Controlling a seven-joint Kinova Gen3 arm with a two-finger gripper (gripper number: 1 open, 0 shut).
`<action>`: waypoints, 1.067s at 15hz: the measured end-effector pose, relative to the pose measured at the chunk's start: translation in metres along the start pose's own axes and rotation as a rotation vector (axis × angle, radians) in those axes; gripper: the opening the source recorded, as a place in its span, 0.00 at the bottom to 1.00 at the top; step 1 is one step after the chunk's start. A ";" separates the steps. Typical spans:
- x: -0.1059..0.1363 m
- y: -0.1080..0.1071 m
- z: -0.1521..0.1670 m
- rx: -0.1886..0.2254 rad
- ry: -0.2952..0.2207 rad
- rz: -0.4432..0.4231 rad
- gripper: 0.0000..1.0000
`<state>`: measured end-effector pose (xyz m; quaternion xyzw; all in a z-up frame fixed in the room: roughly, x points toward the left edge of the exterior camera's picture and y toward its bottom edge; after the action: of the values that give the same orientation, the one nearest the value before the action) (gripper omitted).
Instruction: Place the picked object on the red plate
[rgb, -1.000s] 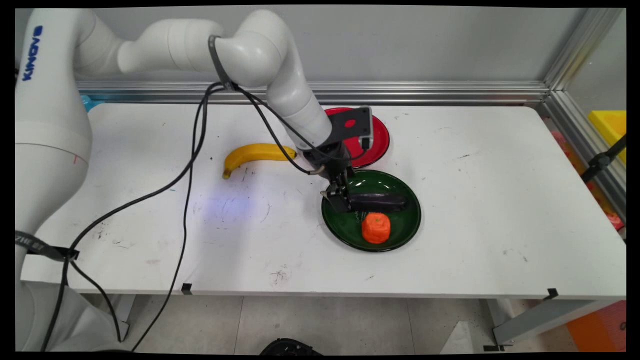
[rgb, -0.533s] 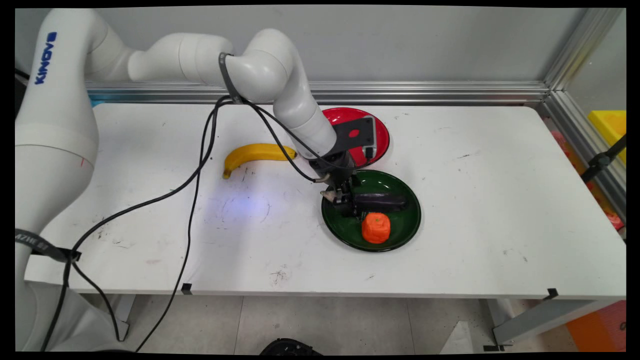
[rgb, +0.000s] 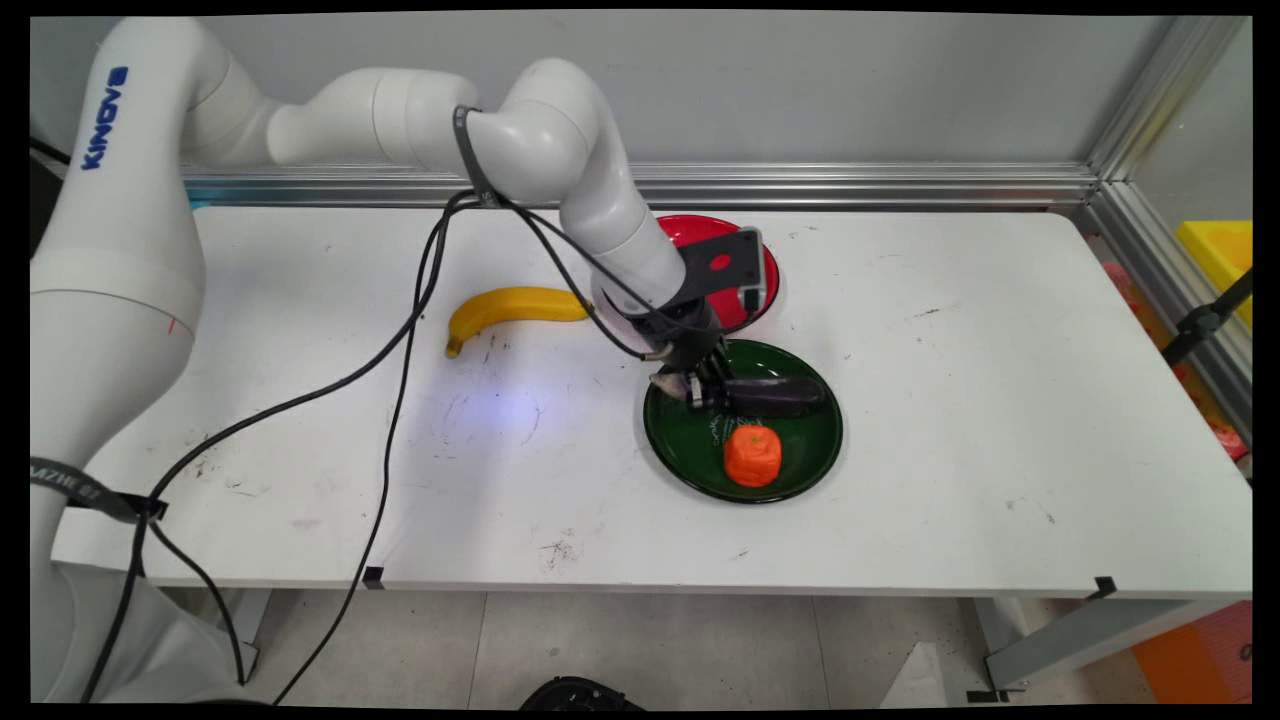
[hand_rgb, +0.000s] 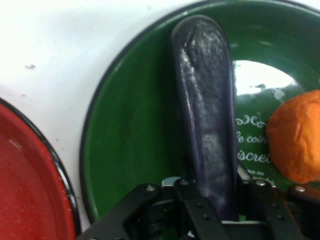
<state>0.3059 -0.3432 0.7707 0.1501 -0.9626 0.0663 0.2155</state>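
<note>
Purple eggplant (hand_rgb: 207, 115), orange fruit (rgb: 752, 455), green plate (rgb: 690, 455), red plate (hand_rgb: 25, 195), yellow banana (rgb: 505, 306).

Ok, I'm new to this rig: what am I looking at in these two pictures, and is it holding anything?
A white robot arm works at a white table. One picture looks down from a fixed camera; the other comes from a camera on the arm's hand. Its black gripper is shut on one end of a dark purple eggplant over a green plate, beside an orange vegetable. A red plate lies behind, and a banana to the left.
</note>
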 end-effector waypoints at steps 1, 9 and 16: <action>0.003 -0.002 -0.003 0.001 0.002 0.001 0.00; 0.030 -0.034 -0.052 0.028 0.002 0.024 0.00; 0.027 -0.092 -0.083 0.118 -0.019 0.039 0.00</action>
<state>0.3444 -0.4209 0.8624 0.1444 -0.9617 0.1259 0.1958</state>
